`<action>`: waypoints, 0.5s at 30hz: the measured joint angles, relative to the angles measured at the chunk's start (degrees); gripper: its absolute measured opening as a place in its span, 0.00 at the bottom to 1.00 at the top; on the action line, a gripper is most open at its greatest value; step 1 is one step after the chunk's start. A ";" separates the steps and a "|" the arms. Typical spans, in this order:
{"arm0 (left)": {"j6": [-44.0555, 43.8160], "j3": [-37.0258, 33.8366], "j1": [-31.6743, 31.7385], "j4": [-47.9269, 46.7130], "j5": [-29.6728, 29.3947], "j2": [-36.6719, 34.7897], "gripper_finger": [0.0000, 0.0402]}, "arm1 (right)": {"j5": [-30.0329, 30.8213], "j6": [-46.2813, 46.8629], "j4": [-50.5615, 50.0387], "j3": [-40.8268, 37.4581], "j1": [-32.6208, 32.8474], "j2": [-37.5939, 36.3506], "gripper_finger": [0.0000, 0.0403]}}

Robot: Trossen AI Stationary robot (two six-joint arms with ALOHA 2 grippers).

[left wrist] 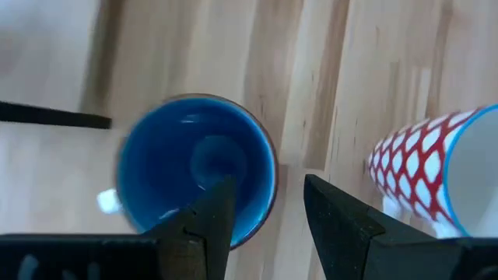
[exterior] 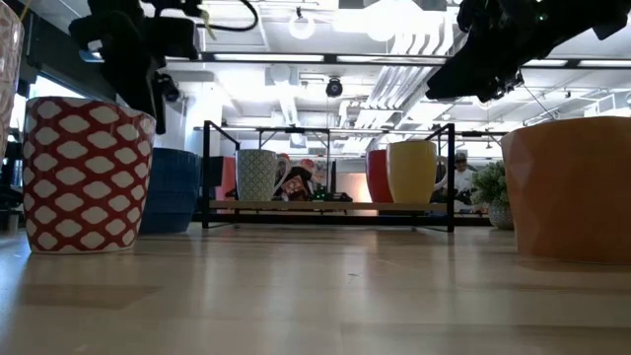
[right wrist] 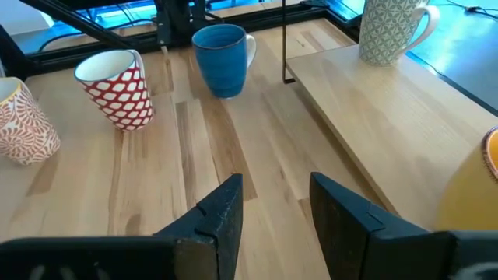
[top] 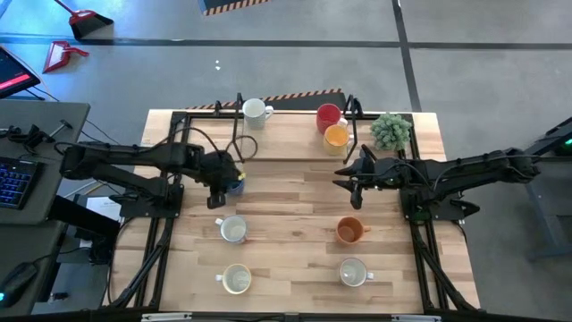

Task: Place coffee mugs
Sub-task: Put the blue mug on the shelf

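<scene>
Table [top: 295,268]: light wood planks, with a raised wooden shelf [top: 295,134] on a black frame along the far edge. The middle strip between the two arms is bare wood, and so is the near-centre between the mug columns.

Left gripper [left wrist: 268,206]: directly over the blue mug [left wrist: 198,167], seen straight down into it. One finger [left wrist: 210,222] lies over the mug's near rim, the other outside the wall; the fingers stand a moderate gap apart, and the wall appears to fall in the gap. I cannot tell whether they touch it. The blue mug is empty, glossy inside, upright on the table just in front of the shelf edge, left of centre.

Right gripper [right wrist: 272,206]: above bare table right of centre, in front of the shelf, fingers apart and nothing between them.

Mugs on the shelf: a white mug with a fine green pattern [top: 255,110] at left; a red mug [top: 328,116] and a yellow-orange mug [top: 336,136] close together at right, beside a small green potted plant [top: 391,131].

Mugs on the table, all upright: a white mug with red lattice [top: 233,229] just nearer than the blue one; a cream mug [top: 237,279] near the front edge at left; a darker orange mug [top: 349,231] at right; a pale mug [top: 352,272] nearer than it. Those seen from above look empty.
</scene>
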 joint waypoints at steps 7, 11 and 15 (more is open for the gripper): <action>3.06 0.00 -0.92 0.01 -1.34 6.39 0.35 | 0.15 1.70 0.00 0.02 0.00 0.00 0.32; 4.29 0.01 -0.91 0.61 -4.21 9.06 0.35 | -0.04 2.48 0.03 0.02 0.00 0.00 0.32; 5.68 0.03 -0.66 2.26 -4.68 12.07 0.35 | -0.09 2.46 0.03 0.02 0.00 0.00 0.32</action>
